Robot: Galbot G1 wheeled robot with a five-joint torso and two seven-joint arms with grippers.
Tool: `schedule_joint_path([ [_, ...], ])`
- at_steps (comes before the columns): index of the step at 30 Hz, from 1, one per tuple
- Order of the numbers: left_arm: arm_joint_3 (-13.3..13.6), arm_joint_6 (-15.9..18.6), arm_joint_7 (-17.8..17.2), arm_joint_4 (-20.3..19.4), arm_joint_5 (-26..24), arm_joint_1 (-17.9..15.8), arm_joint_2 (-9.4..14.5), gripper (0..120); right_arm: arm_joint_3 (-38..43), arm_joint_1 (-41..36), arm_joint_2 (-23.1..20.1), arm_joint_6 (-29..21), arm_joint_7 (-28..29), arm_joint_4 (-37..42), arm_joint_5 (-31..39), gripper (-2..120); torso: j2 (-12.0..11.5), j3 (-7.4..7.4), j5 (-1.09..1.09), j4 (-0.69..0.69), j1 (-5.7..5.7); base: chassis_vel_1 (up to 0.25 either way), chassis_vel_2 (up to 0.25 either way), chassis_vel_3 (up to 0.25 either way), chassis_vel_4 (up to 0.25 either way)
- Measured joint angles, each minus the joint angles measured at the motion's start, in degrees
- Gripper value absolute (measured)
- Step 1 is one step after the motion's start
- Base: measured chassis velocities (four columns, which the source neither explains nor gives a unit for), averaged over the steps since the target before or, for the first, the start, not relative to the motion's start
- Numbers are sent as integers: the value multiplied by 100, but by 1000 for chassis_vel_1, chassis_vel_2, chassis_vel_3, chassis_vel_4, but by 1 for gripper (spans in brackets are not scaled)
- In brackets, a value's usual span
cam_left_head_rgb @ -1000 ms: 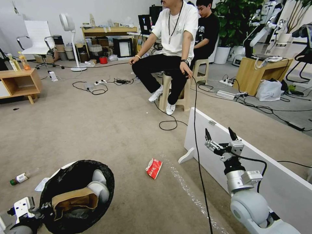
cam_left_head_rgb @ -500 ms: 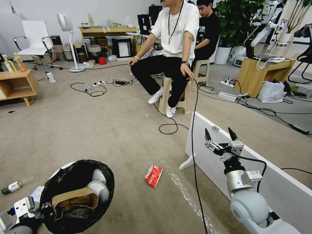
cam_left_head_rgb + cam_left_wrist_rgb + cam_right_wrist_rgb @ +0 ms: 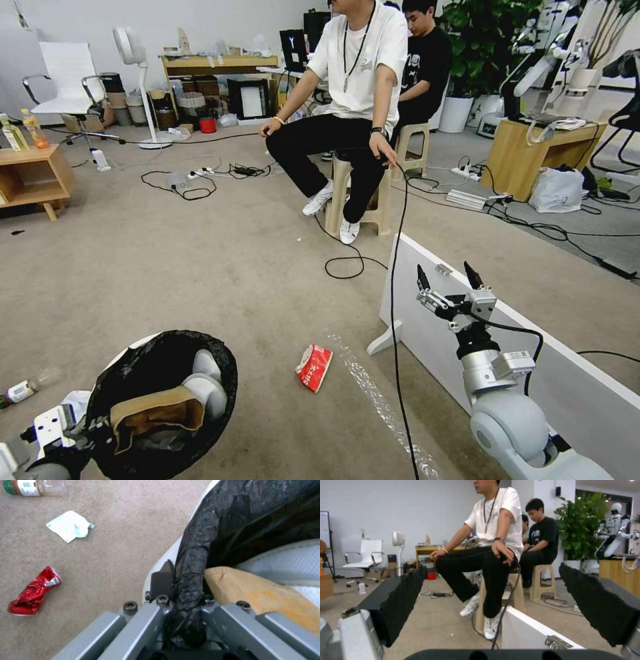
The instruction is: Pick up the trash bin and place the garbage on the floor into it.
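The trash bin, white with a black liner, hangs at the lower left of the head view. My left gripper is shut on its near rim; the left wrist view shows the pinched rim. Inside lie a brown paper bag and pale rounded things. On the floor a red-and-white snack packet lies right of the bin. A green-capped bottle, a white tissue and a crushed red piece lie left of it. My right gripper is held up, open and empty.
A white board panel stands on the floor at the right, below my right arm. A black cable runs past it to a person on a stool. A low wooden table stands far left. Cords lie across the far carpet.
The whole head view has shifted, so the camera moved: the bottle slid toward the left edge and the packet sits slightly lower. Both arms keep their poses, bin still held.
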Motion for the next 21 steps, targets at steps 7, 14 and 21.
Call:
schedule_joint_path([
  [7, 3, 0, 24, 33, 7, -2, 7, 2, 1, 5, 0, -9, 0, -1, -3, 100, 0, 0, 0, 0, 0, 0, 0, 0, 0],
  [14, 5, 0, 41, 45, 10, -4, 11, 2, 2, -14, 8, -8, -27, -24, -11, 100, 0, 0, 0, 0, 0, 0, 0, 0, 0],
  [21, 1, 0, 45, 46, 13, 2, 1, 2, -2, -5, 10, 21, -58, -53, -18, 100, 0, 0, 0, 0, 0, 0, 0, 0, 0],
])
